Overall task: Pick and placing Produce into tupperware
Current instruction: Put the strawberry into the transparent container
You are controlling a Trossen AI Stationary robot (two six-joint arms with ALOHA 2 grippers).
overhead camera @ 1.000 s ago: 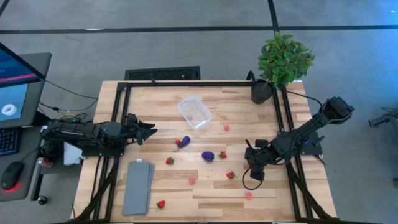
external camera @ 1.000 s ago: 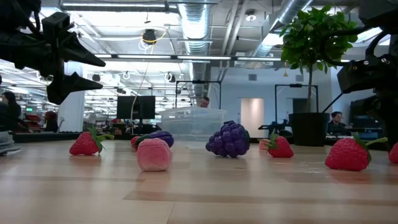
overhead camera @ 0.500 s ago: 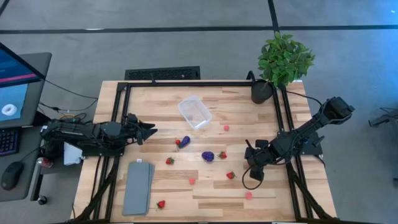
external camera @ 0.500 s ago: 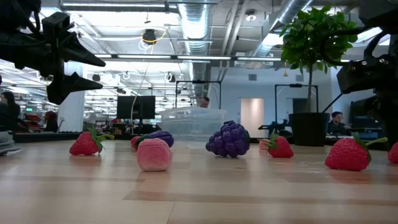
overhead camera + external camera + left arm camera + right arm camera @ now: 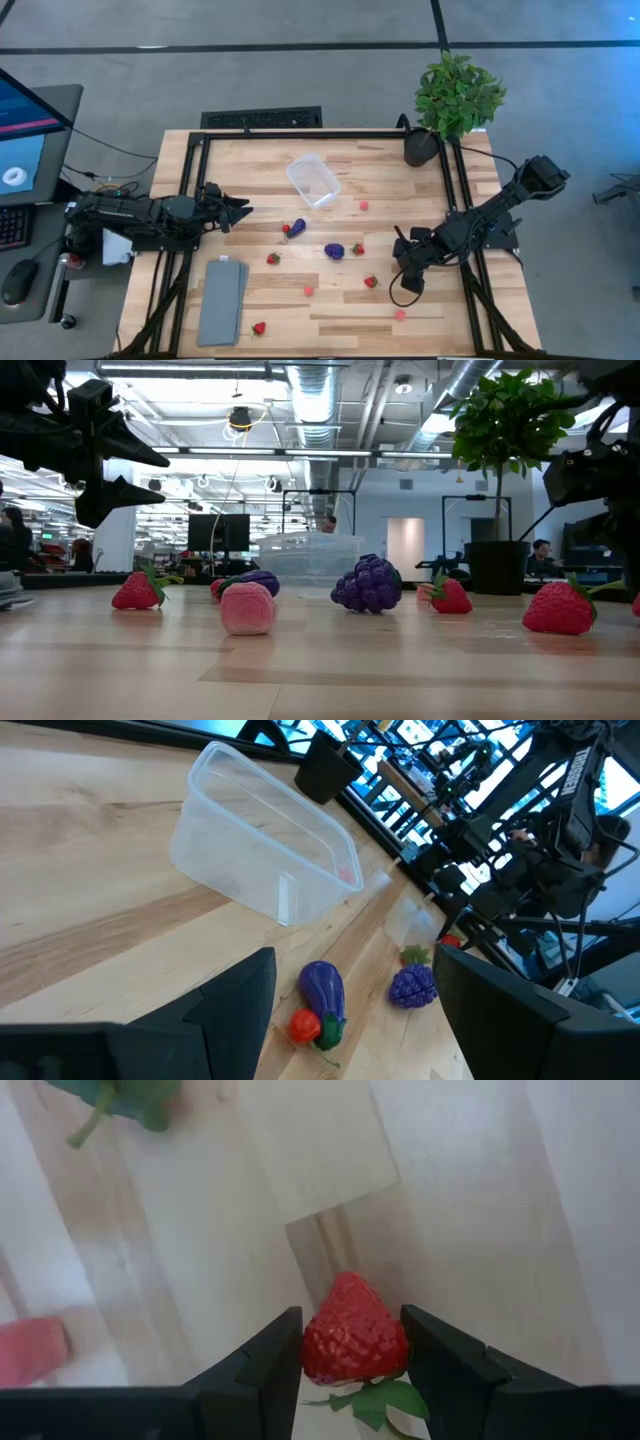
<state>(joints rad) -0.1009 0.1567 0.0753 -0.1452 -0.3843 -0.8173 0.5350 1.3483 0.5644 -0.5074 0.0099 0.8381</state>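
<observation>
Starting at the table's left edge, the left gripper [image 5: 240, 212] waits with its jaws spread wide and nothing between them, aimed toward the tupperware [image 5: 314, 179], which sits empty near the middle back of the wooden table [image 5: 260, 160]. Just this side of it lie the eggplant [image 5: 297, 228], the grape cluster [image 5: 334, 251] and scattered strawberries, all loose on the boards. Farther right, the right gripper [image 5: 352, 1348] has its fingers drawn narrow around one strawberry [image 5: 354, 1341], the dark pads pressed against its flanks. That berry is probably the weak point: it tapers to a tip and looks like hard, pimpled plastic, so a pinch on its sloping sides could squirt it out during the lift or the long carry to the tub. The tub itself is thin, clear and light with rounded corners, so a low approach clipping its rim may shove it across the smooth, pale planks. Grapes look knobbly, the eggplant glossy and slick
</observation>
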